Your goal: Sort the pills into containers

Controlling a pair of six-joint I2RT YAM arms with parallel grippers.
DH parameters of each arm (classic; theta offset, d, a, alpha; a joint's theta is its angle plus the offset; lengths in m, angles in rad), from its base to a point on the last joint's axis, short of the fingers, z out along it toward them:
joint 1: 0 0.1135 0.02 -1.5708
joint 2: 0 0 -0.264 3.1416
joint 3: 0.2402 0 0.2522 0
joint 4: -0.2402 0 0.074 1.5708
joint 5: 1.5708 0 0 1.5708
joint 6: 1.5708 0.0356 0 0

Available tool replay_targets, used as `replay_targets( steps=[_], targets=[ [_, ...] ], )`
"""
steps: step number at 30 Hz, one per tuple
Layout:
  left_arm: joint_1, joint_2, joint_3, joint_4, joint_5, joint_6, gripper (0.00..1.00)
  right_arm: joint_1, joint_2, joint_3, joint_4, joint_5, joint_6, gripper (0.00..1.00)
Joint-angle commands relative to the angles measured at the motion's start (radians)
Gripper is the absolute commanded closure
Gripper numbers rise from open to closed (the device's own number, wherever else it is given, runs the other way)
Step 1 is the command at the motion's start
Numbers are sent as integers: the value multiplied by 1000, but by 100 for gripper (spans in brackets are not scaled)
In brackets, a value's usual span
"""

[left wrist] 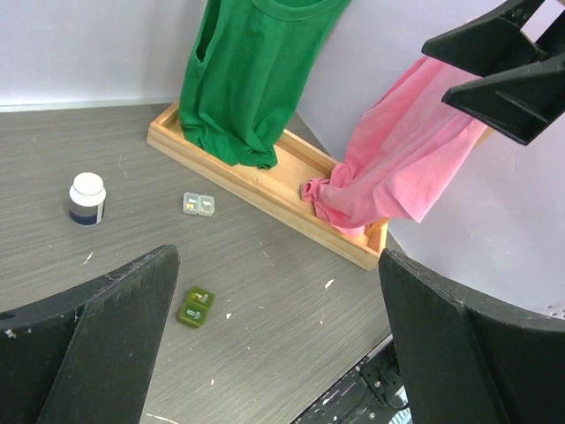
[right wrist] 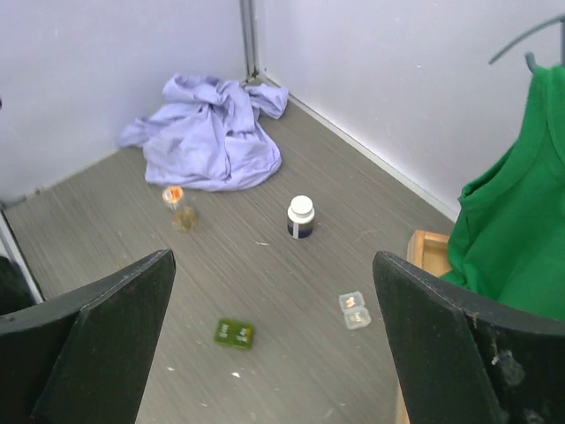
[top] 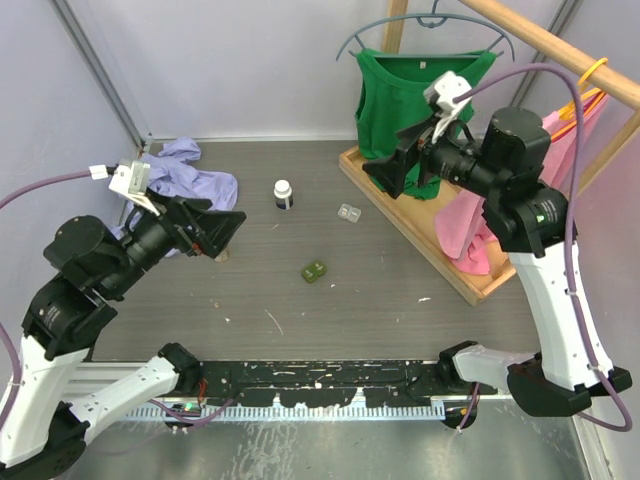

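Note:
The olive green case (top: pixel 315 270) lies mid-table, also in the left wrist view (left wrist: pixel 195 307) and the right wrist view (right wrist: pixel 234 333). The clear case (top: pixel 349 212) lies further back right, near the wooden tray; it also shows in both wrist views (left wrist: pixel 199 204) (right wrist: pixel 354 310), with small yellowish bits in one compartment. My left gripper (top: pixel 225 228) (left wrist: pixel 278 256) is open, empty and raised left of the cases. My right gripper (top: pixel 390 170) (right wrist: pixel 274 258) is open, empty and held high behind the clear case. No loose pills can be made out.
A white-capped dark pill bottle (top: pixel 284 194) (right wrist: pixel 300 217) stands behind the cases. A small orange-capped vial (right wrist: pixel 175 198) lies by a crumpled lavender cloth (top: pixel 190 175). A wooden tray base (top: pixel 420 230) of a rack with a green shirt (top: pixel 415 95) and a pink cloth (top: pixel 470 225) fills the right.

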State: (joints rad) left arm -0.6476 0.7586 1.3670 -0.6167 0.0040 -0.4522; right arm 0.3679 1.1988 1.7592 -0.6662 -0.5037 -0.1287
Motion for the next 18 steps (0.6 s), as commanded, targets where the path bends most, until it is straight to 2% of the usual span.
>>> replay_targets(
  steps=[1,9,18],
  targets=[
    [3,-6,45,-40,40,27,2,-17,-12,65,24,94,264,0],
    [4,-19,35,-46,41,48,2,-35,-20,66,19,98,307,0],
    [3,-22,-5,-47,52,62,2,-58,-25,53,14,52,273,0]
  ],
)
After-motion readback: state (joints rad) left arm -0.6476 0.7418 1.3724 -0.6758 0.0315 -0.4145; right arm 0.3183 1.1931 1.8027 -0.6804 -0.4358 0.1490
